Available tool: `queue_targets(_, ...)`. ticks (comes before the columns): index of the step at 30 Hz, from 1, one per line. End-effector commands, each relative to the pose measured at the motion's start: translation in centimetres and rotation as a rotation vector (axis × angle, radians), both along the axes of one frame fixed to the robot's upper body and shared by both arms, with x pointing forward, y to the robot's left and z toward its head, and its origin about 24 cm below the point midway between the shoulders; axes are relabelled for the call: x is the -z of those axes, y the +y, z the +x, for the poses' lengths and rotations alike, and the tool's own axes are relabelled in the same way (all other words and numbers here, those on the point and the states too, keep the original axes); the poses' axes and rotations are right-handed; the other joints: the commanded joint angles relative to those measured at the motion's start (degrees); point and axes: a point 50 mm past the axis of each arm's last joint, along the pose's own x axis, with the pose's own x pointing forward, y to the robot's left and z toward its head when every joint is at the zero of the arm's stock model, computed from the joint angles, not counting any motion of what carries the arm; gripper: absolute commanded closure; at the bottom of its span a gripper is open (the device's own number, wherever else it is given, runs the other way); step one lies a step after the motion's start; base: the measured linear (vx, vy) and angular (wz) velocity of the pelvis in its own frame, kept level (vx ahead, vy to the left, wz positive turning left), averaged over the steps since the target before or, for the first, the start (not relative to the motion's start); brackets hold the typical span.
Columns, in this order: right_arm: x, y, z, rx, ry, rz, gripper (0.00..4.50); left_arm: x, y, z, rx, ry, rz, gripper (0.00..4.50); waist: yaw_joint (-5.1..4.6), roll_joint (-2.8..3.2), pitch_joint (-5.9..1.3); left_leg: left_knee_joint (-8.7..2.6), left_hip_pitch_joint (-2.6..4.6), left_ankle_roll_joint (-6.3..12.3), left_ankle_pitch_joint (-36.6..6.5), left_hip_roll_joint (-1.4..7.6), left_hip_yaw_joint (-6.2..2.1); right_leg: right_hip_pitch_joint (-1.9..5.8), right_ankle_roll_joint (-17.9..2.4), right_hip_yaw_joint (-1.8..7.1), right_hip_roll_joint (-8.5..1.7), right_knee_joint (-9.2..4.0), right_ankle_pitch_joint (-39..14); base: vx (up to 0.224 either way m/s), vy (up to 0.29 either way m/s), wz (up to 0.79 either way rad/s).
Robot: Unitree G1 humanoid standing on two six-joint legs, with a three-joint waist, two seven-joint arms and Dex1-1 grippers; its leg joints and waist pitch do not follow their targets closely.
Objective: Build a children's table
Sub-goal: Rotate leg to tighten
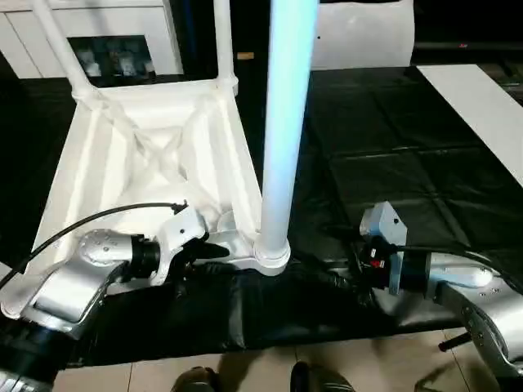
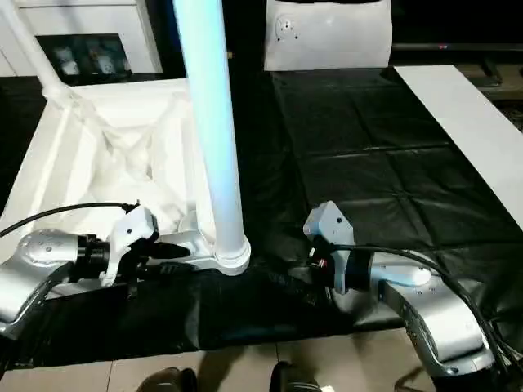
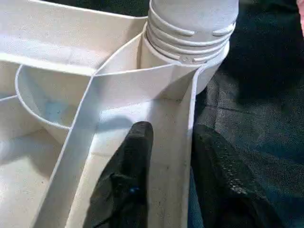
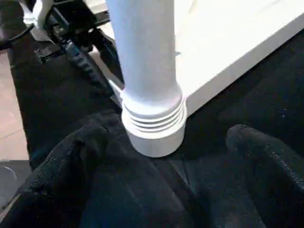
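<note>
1. Tabletop of white ribbed plastic [image 1: 147, 155], rectangular, lies upside down on the black sheet [image 1: 392, 147] that covers the work table, its ribbed underside facing up.
2. Three long white tapered tube legs stand upright in its round corner sockets — the near leg [image 1: 282, 122] at the corner closest to the robot, on the right side, and two far legs [image 1: 222, 41] [image 1: 61, 45] at the back corners.
3. The near leg's threaded base [image 4: 154, 121] sits in its socket [image 3: 190, 61], with several thread rings still showing above the rim.
4. The left gripper [image 1: 214, 250] reaches in from the left at the tabletop's near edge, just beside the near leg's socket. Its two black fingers [image 3: 128, 175] straddle the thin outer wall of the tabletop [image 3: 173, 156] — one finger inside, one outside, closed in on that wall.
5. The right gripper [image 4: 156, 190] hovers low over the black sheet on the right of the near leg, its fingers [image 4: 266, 161] spread wide and holding nothing; the leg's base stands just ahead of the gap between them.
6. A white cabinet with glass doors [image 1: 106, 37] stands behind the tabletop, and a flat white board [image 1: 482, 106] lies at the right edge of the sheet.
</note>
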Motion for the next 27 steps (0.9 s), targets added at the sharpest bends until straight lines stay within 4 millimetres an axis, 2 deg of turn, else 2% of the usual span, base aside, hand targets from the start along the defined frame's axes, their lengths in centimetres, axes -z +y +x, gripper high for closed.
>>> queue_targets(1,-0.4,0.1,-0.3,-0.019,-0.008,0.002,0.0,0.3,-0.1,0.0,0.014,0.014,0.007,3.51,0.23,0.37,-3.67,-4.49,1.07,0.34,-17.6,1.92,-1.28,2.13,-9.0,2.38,-3.8,-4.61,-25.6,0.0,0.0,0.0)
queue_targets(2,-0.4,0.0,-0.3,-0.019,-0.007,0.002,0.0,0.4,-0.1,0.0,0.025,0.021,0.012,3.51,0.24,0.39,-3.7,-4.5,1.09,0.31,-17.5,1.96,-1.29,2.09,-9.0,2.37,-3.77,-4.57,-25.4,0.0,0.0,0.0)
queue_targets(4,-0.4,0.1,-0.3,-0.02,-0.007,0.001,0.0,0.6,-0.2,-0.1,0.038,0.026,0.023,3.81,0.24,0.39,-3.87,-4.44,1.08,0.24,-17.4,1.98,-1.29,2.2,-9.4,2.37,-3.8,-4.43,-24.9,0.0,0.0,0.0)
queue_targets(6,-0.4,0.1,-0.2,-0.02,-0.007,0.001,0.0,0.6,-0.2,-0.1,0.049,0.025,0.031,3.87,0.27,0.38,-3.83,-4.43,1.04,0.37,-17.2,1.95,-1.27,2.19,-9.6,2.36,-3.78,-4.47,-24.5,0.0,0.0,0.0)
queue_targets(8,-0.5,0.2,-0.1,-0.026,-0.007,0.004,0.0,0.7,-0.2,0.0,0.068,0.017,0.047,4.16,0.31,0.37,-3.94,-4.37,1.03,0.44,-16.6,1.95,-1.23,2.26,-9.8,2.41,-3.8,-4.37,-23.7,0.0,0.0,0.0)
queue_targets(12,-0.5,0.6,0.3,-0.069,0.003,0.006,0.0,0.5,-0.2,0.1,0.122,-0.011,0.061,4.3,0.31,0.24,-4.07,-4.3,1.04,0.61,-16.3,1.98,-1.23,2.38,-10.2,2.36,-3.86,-4.25,-23.5,0.0,0.0,0.0)
queue_targets(15,-0.4,1.1,0.9,-0.13,0.015,0.034,0.28,0.3,-0.5,-0.1,0.189,-0.028,0.06,4.48,0.29,0.25,-4.15,-4.19,1.08,0.71,-16.1,2.0,-1.2,2.36,-10.6,2.37,-3.95,-4.19,-22.8,0.0,0.0,0.0)
queue_targets(19,-0.2,1.6,1.6,-0.201,0.027,0.048,0.59,0.1,-1.1,-0.4,0.289,-0.042,0.054,4.5,0.26,0.24,-4.39,-4.03,0.86,1.05,-13.7,2.04,-1.09,2.58,-12.5,2.37,-3.88,-3.5,-17.9,0.0,0.0,0.0)
queue_targets(21,-0.1,1.8,2.1,-0.243,0.045,0.053,0.82,0.0,-1.4,-0.7,0.343,-0.041,0.047,4.5,0.51,-0.18,-4.62,-3.77,0.99,1.94,-11.8,2.06,-0.85,2.6,-13.4,2.44,-3.91,-3.22,-15.3,0.0,0.0,0.0)
queue_targets(22,-0.1,1.9,2.3,-0.261,0.056,0.052,0.89,0.0,-1.6,-0.7,0.364,-0.043,0.044,4.5,0.58,-0.45,-4.64,-3.78,0.82,2.41,-10.9,2.04,-0.83,2.75,-14.0,2.35,-3.89,-3.02,-14.4,0.0,0.0,0.0)
queue_targets(24,0.0,2.0,2.6,-0.292,0.07,0.052,1.05,-0.2,-1.7,-0.8,0.4,-0.043,0.042,4.5,1.14,-0.02,-4.65,-3.69,0.96,2.59,-10.0,2.22,-0.75,2.65,-14.3,2.39,-3.96,-2.83,-13.7,0.0,0.0,0.0)
queue_targets(25,-0.1,2.0,2.8,-0.317,0.083,0.063,1.15,-0.3,-1.9,-0.8,0.436,-0.046,0.044,4.5,1.34,-0.29,-4.63,-3.69,1.09,2.61,-9.9,2.26,-0.62,2.54,-14.3,2.42,-3.9,-2.88,-13.5,0.0,0.0,0.0)
queue_targets(27,-0.1,2.1,2.9,-0.329,0.088,0.07,1.25,-0.3,-1.9,-0.8,0.448,-0.045,0.043,4.5,1.98,-0.14,-4.66,-3.7,1.14,2.36,-10.5,2.33,-0.62,2.6,-14.2,2.36,-3.96,-2.76,-14.3,0.0,0.0,0.0)
